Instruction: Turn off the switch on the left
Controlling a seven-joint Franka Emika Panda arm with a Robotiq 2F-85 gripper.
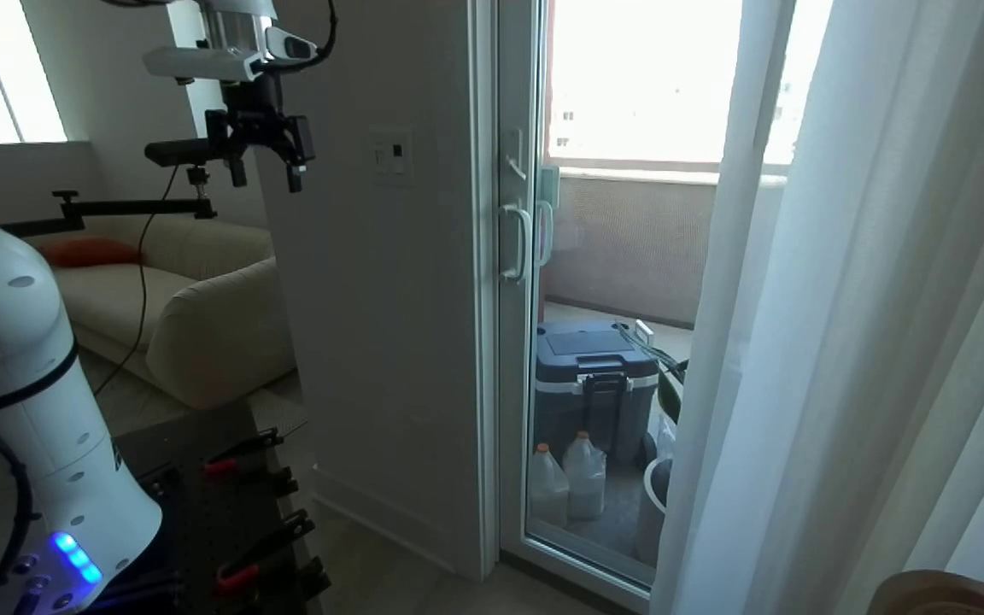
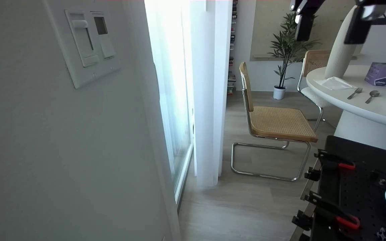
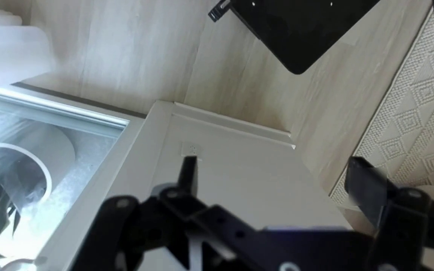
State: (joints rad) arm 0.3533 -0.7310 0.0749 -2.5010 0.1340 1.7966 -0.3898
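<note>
The step in hand reads as the approach: the gripper (image 1: pixel 266 179) hangs apart from the wall (image 1: pixel 381 325), its 2 fingers (image 2: pixel 304 29) spread wide with nothing between them, their tips pointing to 6 o'clock. In an exterior view the switch plate (image 1: pixel 389 159) lies at about 3 o'clock from the gripper. In an exterior view the left switch (image 2: pixel 80 40) stands at 10 o'clock from mid-view and the gripper at 2 o'clock, well apart. That switch has a tab (image 2: pixel 80 24) near its 11 o'clock end and a paddle (image 2: pixel 90 60) at its 5 o'clock end; the right switch (image 2: pixel 107 47), just beside it, carries a dark window (image 2: pixel 101 25). The wrist view takes in floor (image 3: pixel 138 49) and wall but no switch, so it gives no aim. The next move likely calls for carrying the gripper over to the plate, turning the tips to face it, and bringing the fingers together so 1 narrow end works the left switch without catching its neighbour. Whether to press the paddle or slide the tab, I cannot tell.
</note>
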